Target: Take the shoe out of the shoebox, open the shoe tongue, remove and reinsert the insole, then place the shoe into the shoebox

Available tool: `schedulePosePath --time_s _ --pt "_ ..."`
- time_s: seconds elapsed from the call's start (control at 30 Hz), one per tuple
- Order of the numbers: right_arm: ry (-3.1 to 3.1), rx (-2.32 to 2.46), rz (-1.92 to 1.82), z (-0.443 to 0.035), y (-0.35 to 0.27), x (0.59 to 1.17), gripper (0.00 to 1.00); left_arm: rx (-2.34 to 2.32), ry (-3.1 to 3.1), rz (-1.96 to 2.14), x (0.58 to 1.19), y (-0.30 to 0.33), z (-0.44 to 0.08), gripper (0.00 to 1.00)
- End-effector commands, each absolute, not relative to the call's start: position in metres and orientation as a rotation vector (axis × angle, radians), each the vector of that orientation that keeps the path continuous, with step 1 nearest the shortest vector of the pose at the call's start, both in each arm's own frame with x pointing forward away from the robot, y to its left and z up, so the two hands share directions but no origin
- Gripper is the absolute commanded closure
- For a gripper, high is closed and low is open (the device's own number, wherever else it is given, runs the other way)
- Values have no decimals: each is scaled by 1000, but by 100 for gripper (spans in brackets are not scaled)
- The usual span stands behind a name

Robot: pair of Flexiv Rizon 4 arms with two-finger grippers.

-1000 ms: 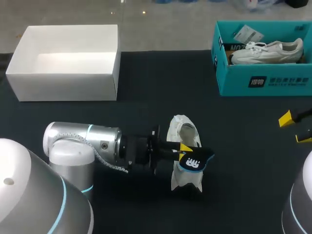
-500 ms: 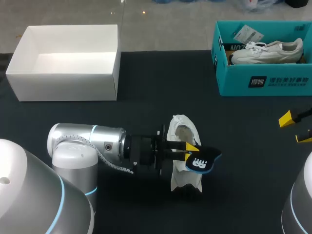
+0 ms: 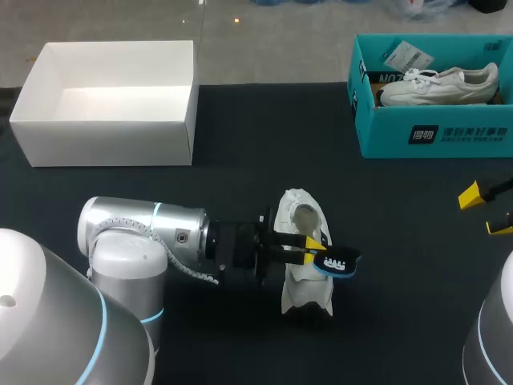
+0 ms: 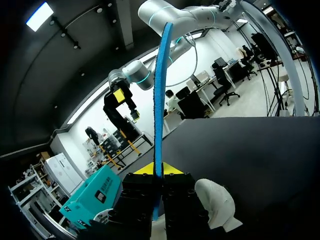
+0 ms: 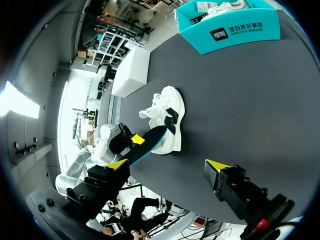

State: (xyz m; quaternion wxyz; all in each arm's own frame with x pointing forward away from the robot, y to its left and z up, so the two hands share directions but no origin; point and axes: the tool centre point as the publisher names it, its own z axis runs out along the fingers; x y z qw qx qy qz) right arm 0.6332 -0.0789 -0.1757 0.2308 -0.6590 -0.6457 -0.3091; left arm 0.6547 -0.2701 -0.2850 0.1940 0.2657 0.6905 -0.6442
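A white shoe (image 3: pixel 299 218) lies on the black table, heel toward the robot, with its tongue pulled open. Just above its heel part, my left gripper (image 3: pixel 314 245) is shut on a blue and black insole (image 3: pixel 337 264), which sticks out to the right, tilted. In the left wrist view the insole (image 4: pixel 159 100) stands thin and upright between the fingers of my left gripper (image 4: pixel 152 170), with the shoe (image 4: pixel 215 202) beside them. My right gripper (image 3: pixel 485 211) stands open at the table's right edge, empty; in its own view my right gripper (image 5: pixel 167 167) faces the shoe (image 5: pixel 167 117) and insole (image 5: pixel 150 137).
An empty white box (image 3: pixel 104 140) sits at the back left. A teal shoebox (image 3: pixel 433 132) at the back right holds a second white shoe (image 3: pixel 437 84). Bare black table lies between the shoe and both boxes.
My left gripper shifted slightly right and rotated a little, tilting the insole further, with its printed face still showing. The shoe and the right arm stayed put.
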Motion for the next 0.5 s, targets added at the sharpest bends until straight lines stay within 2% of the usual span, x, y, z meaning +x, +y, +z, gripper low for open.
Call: schedulePosePath --time_s 0.03,0.27,0.5 --pt "-1768 -1856 -916 -175 -79 623 0 743 1919 -1806 648 -269 -278 100" --pt "-1768 -1856 -916 -175 -79 623 0 737 1830 -1783 637 -251 -253 100" --pt "-1768 -1856 -916 -175 -79 623 0 659 1905 -1691 628 -212 -253 100"
